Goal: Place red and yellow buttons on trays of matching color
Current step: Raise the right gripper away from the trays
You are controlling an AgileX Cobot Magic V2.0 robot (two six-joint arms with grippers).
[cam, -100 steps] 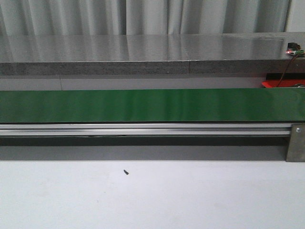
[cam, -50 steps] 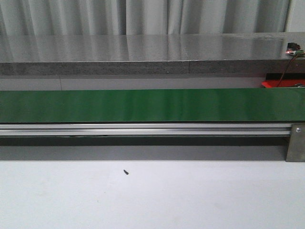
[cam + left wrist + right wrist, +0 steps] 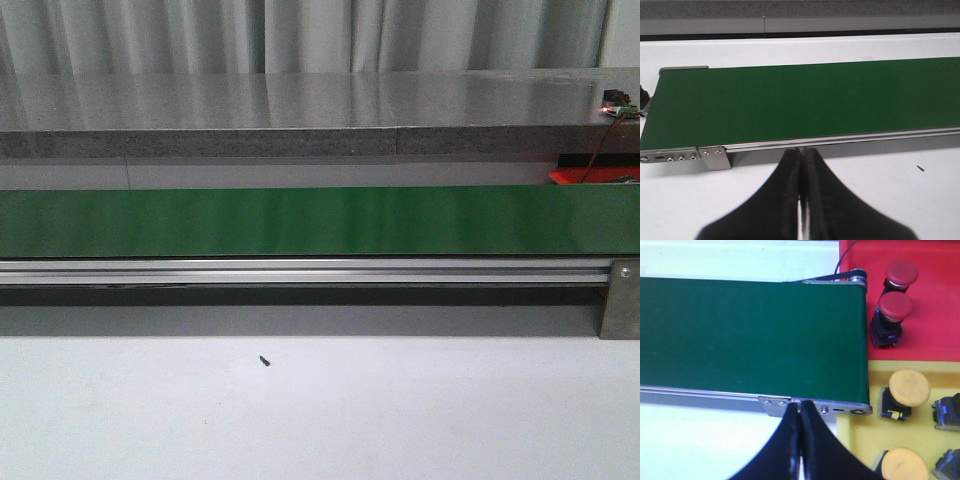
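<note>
The green conveyor belt [image 3: 320, 220] runs across the front view with nothing on it; neither gripper shows there. In the right wrist view two red buttons [image 3: 895, 307] lie on the red tray [image 3: 935, 300], and yellow buttons [image 3: 909, 387] lie on the yellow tray [image 3: 865, 440] beside the belt's end. My right gripper [image 3: 800, 407] is shut and empty above the belt's near rail. My left gripper [image 3: 801, 152] is shut and empty in front of the other end of the belt [image 3: 805, 100].
A grey stone ledge [image 3: 300, 110] runs behind the belt. The red tray's corner [image 3: 590, 175] and a cable show at the far right. A small dark speck [image 3: 264, 360] lies on the white table. More dark button bodies [image 3: 947, 412] sit on the yellow tray.
</note>
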